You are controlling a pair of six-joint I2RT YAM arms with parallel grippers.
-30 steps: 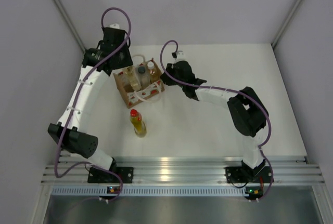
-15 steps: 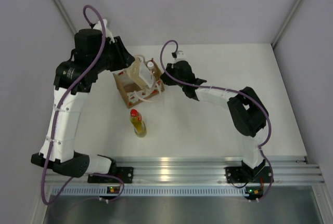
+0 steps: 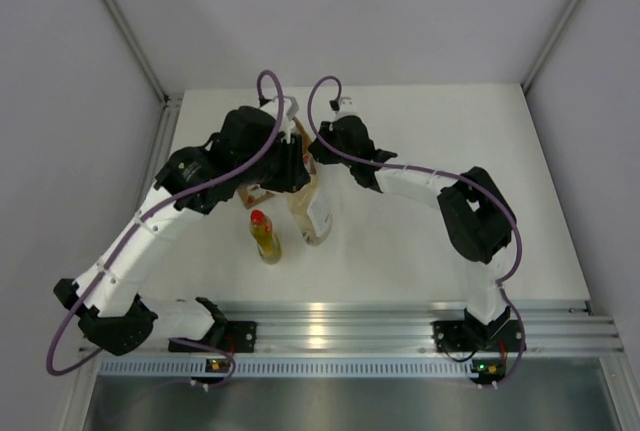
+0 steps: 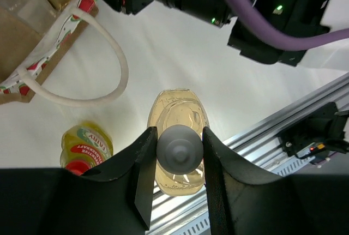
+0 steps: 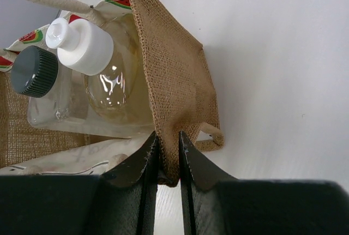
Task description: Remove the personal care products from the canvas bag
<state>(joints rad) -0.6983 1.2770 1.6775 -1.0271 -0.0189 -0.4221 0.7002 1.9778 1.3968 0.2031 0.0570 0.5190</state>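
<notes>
**Top external view.** The left hand (image 3: 296,179) is over the near side of the canvas bag (image 3: 252,194), which is largely hidden under that arm. The carried bottle (image 3: 315,216) hangs below the hand and appears tilted. The red-capped bottle (image 3: 264,236) stands on the table (image 3: 450,121) just beside it. The right hand (image 3: 318,151) is at the bag's right edge.

**Left wrist view.** The left hand (image 4: 179,137) is clamped on the pale round cap of the carried bottle (image 4: 179,109). The amber body hangs beneath, above bare table. The red-capped bottle (image 4: 86,149) is to one side, and the bag's white handle (image 4: 112,74) loops nearby.

**Right wrist view.** The right hand (image 5: 168,137) is closed, pinching the bag's woven side wall (image 5: 174,82). Two products remain inside, touching each other: the white-capped bottle (image 5: 82,44) and the dark-capped bottle (image 5: 35,71).

**Step in hand (judged).** The carried bottle is being set down, which would make two of the four products out. It should come down upright on bare table, apart from the red-capped bottle and clear of the handle loop. The hand should release only once the base sits flat. The right hand's pinch should be kept so that the bag does not tip.
</notes>
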